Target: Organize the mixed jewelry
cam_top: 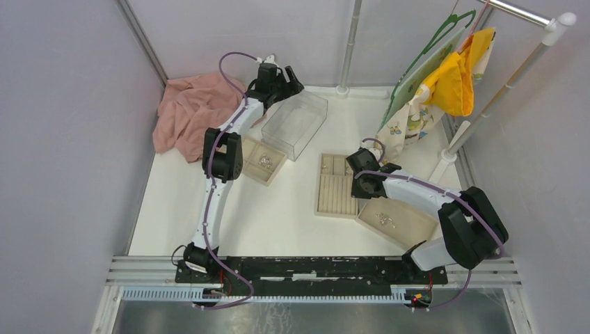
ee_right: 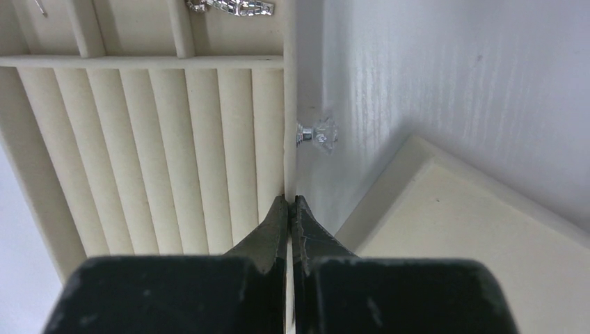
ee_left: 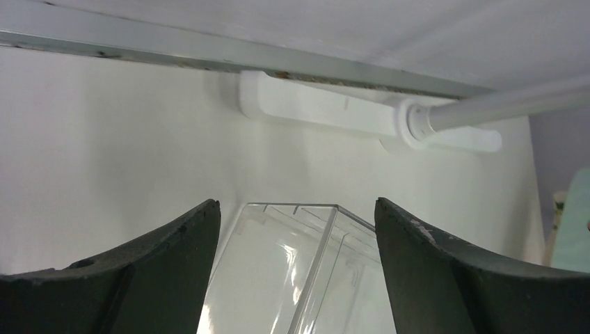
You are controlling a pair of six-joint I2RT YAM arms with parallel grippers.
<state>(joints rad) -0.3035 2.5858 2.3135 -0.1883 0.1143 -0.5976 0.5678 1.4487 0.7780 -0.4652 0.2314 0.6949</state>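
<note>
The left gripper is hanging wide open above the clear rectangular plastic box. The right gripper is sitting pinched shut, empty, at the ridged beige tray's edge. A tiny crystal-tipped silver stud is lying at its one o'clock, just beside that tray.

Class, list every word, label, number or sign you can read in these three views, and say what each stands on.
No readable text in any view.
Clear plastic box: no label shows.
Ridged beige tray: bare, no marking.
Patterned cloth on the hanger: small printed figures only, too small to make out.
</note>
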